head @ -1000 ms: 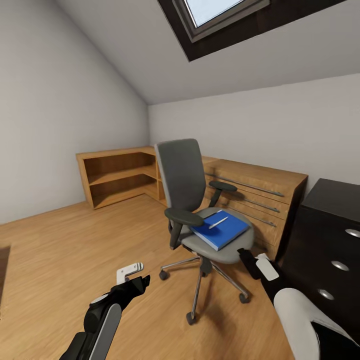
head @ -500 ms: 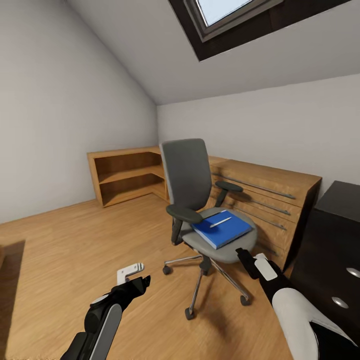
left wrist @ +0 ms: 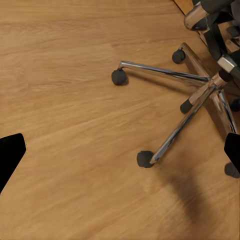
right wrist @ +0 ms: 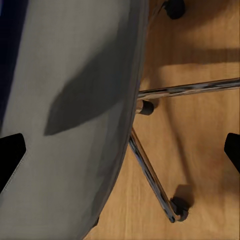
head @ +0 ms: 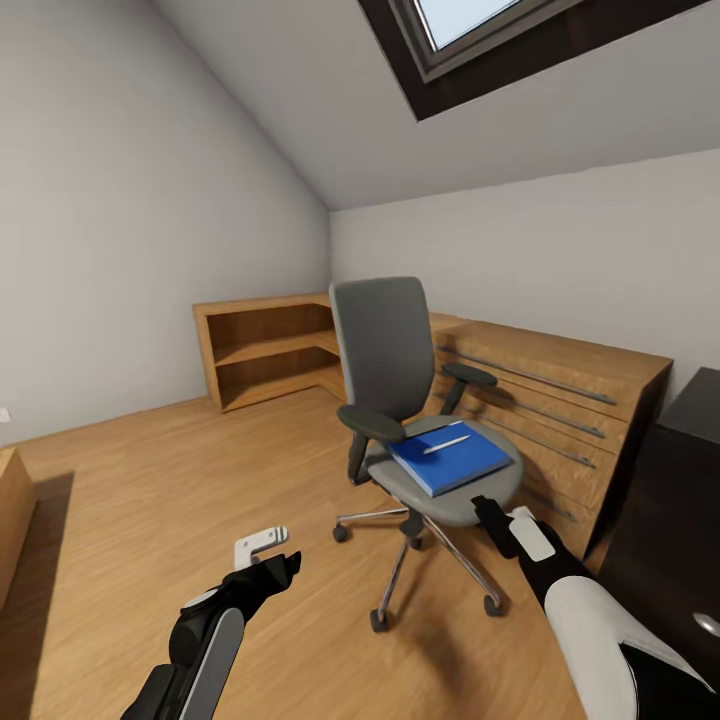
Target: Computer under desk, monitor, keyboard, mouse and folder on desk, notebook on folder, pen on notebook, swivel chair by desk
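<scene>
On swivel chair (head: pixel 420 470) seat: folder (head: pixel 449 457) lying flat, awaiting transfer | left gripper (head: pixel 268 556), right gripper (head: pixel 512 527): both hanging spread apart, empty, ready for grasping.

Chair (head: pixel 400 400): matt grey cloth, shiny chrome base (left wrist: pixel 175 135). Floor (head: pixel 150 500) and shelves (head: pixel 265 350): smooth wood. Folder (head: pixel 450 460): smooth blue.

Low wooden shelving (head: pixel 265 352) (two open shelves) lines the corner, under a skylight (head: pixel 470 30).
</scene>
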Robot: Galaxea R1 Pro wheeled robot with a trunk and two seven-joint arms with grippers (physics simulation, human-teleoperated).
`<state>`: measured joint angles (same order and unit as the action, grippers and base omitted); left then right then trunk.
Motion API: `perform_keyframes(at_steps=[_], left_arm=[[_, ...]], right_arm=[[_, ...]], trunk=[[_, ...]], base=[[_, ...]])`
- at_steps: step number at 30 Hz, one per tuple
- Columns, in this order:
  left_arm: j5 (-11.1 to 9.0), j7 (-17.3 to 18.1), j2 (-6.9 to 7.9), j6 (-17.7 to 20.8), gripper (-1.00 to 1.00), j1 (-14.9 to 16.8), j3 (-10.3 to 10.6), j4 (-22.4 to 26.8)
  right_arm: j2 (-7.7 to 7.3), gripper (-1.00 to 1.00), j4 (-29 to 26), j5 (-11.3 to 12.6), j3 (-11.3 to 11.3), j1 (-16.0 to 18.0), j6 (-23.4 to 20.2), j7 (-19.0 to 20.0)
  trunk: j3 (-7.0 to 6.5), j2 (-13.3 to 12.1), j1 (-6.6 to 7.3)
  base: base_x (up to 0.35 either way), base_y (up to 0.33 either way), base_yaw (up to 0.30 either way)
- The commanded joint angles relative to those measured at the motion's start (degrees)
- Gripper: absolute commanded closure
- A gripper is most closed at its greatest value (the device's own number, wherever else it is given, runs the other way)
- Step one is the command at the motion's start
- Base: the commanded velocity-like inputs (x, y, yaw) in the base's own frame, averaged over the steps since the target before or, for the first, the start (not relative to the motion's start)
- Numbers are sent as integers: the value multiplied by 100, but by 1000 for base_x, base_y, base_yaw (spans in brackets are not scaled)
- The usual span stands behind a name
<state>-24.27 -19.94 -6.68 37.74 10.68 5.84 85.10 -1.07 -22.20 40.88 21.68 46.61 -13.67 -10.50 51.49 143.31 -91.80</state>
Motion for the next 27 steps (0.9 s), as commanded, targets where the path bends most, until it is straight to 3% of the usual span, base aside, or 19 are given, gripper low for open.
perform_keyframes(at_steps=[1,17,27], left_arm=[[-60,-54,0,14,-100,4,5,7],[-60,-53,0,17,-100,4,5,5],[-69,-53,0,23,-100,4,5,-5]], right_arm=[[2,-100,58,16,12,-3,-30,-40],[2,-100,50,16,12,-3,-30,-40],[2,-100,49,15,12,-3,-30,-40]], trunk=[[7,1,-2],[7,1,-2],[7,1,-2]], base=[[170,0,12],[289,0,1],[-22,0,0]])
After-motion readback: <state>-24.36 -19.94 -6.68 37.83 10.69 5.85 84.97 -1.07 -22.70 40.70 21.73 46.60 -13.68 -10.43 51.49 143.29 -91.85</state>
